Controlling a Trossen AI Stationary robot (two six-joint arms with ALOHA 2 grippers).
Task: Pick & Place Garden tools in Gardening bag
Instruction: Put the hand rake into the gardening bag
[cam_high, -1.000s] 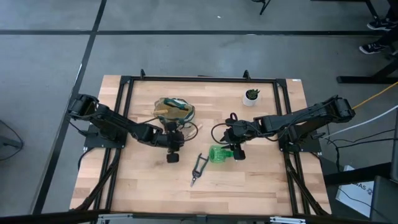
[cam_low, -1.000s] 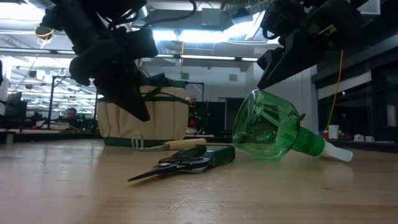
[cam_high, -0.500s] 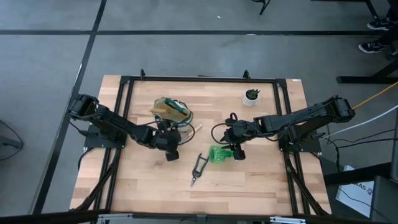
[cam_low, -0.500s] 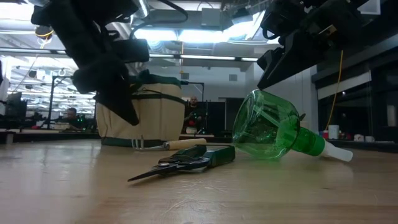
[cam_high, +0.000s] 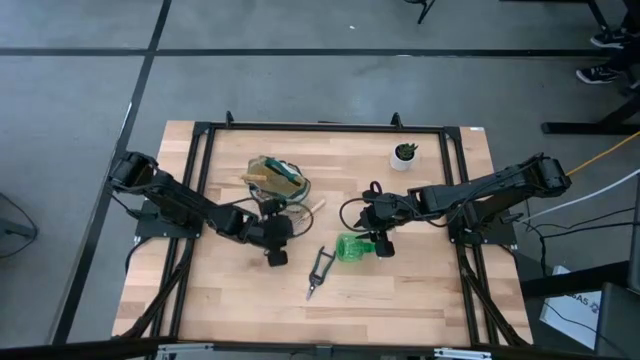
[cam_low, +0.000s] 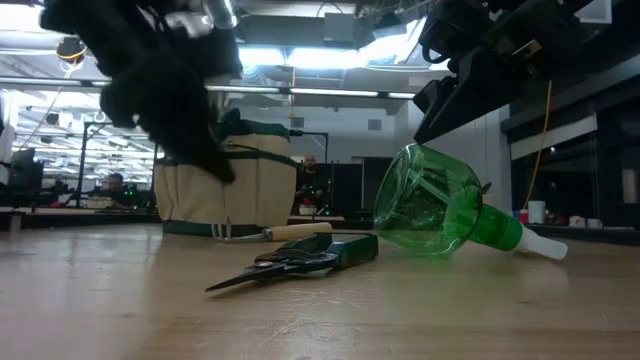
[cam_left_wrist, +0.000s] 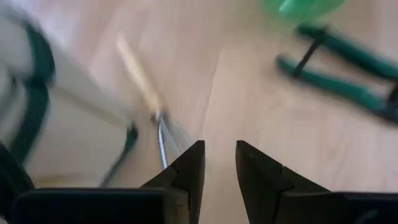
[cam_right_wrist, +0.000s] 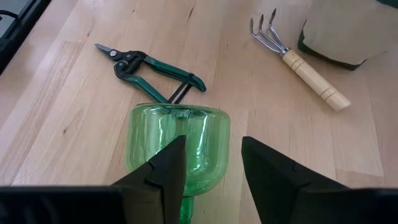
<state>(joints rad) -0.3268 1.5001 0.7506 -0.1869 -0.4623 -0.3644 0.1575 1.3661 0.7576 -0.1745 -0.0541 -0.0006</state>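
Observation:
The cream gardening bag (cam_high: 278, 180) with green trim stands at the table's middle left, and something wooden shows in its mouth. A wooden-handled rake (cam_high: 312, 207) lies beside its right side. Green-handled pruning shears (cam_high: 320, 268) lie nearer the front. The green spray bottle (cam_high: 352, 247) lies on its side, nozzle toward the right. My left gripper (cam_high: 276, 257) hangs above the wood near the bag's near side, narrowly open and empty, with the rake's tines (cam_left_wrist: 163, 134) ahead of it. My right gripper (cam_high: 384, 250) is open over the bottle's neck end, with the bottle (cam_right_wrist: 177, 140) showing between its fingers.
A small green plant in a white pot (cam_high: 404, 153) stands at the far right. A black frame rail (cam_high: 320, 127) runs round the table top. Bare wood (cam_high: 400, 300) lies along the near edge. The low view shows a room with people beyond the table.
My left gripper has moved only slightly by the bag's near side, and its views are blurred now. The bag's top has shifted slightly. My right gripper, the bottle, the shears and the rake have kept still.

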